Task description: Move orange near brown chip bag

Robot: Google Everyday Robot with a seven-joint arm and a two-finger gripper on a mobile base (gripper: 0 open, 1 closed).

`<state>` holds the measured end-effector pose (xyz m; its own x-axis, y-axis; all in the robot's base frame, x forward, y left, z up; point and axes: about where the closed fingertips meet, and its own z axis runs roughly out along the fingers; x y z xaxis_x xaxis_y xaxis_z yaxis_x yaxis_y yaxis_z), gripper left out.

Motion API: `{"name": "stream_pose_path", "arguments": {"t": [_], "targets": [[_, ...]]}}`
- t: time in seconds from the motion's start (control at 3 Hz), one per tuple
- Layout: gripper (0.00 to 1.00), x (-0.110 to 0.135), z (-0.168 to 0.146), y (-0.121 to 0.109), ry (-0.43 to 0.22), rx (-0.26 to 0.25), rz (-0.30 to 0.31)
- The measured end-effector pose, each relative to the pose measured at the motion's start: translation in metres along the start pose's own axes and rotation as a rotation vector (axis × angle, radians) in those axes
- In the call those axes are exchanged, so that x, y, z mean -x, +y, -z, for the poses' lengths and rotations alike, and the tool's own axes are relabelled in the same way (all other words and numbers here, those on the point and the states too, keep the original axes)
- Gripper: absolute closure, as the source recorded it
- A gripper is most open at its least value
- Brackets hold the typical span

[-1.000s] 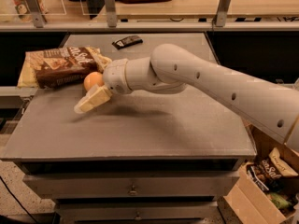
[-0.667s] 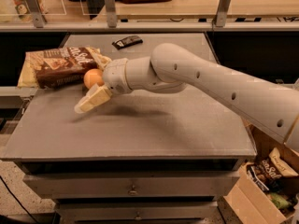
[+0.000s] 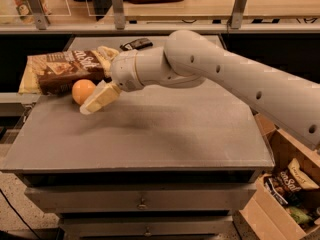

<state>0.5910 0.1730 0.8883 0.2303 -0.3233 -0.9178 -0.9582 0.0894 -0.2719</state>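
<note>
The orange sits on the grey table at the back left. It is just in front of the brown chip bag and close to or touching its near edge. The bag lies flat, dark brown with cream-yellow ends and white lettering. My gripper is low over the table, right beside the orange on its right side. The orange is outside the gripper, not inside it. My white arm reaches in from the right across the table.
A small flat black wrapper lies at the table's back edge, behind my wrist. A cardboard box holding a smaller snack bag stands on the floor at the right. Drawers are below the tabletop. A railed shelf runs behind.
The orange was against the gripper by the wrist. It now rests on the table to the gripper's left, in front of the bag. The gripper has risen a little.
</note>
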Motion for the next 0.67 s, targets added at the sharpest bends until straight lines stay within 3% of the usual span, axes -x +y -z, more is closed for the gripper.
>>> {"name": "stream_pose_path", "arguments": {"t": [0.33, 0.67], "targets": [[0.0, 0.0335, 0.0276, -0.0155, 0.036, -0.014, 0.047], [0.0, 0.0342, 0.0285, -0.0159, 0.036, -0.014, 0.047]]}}
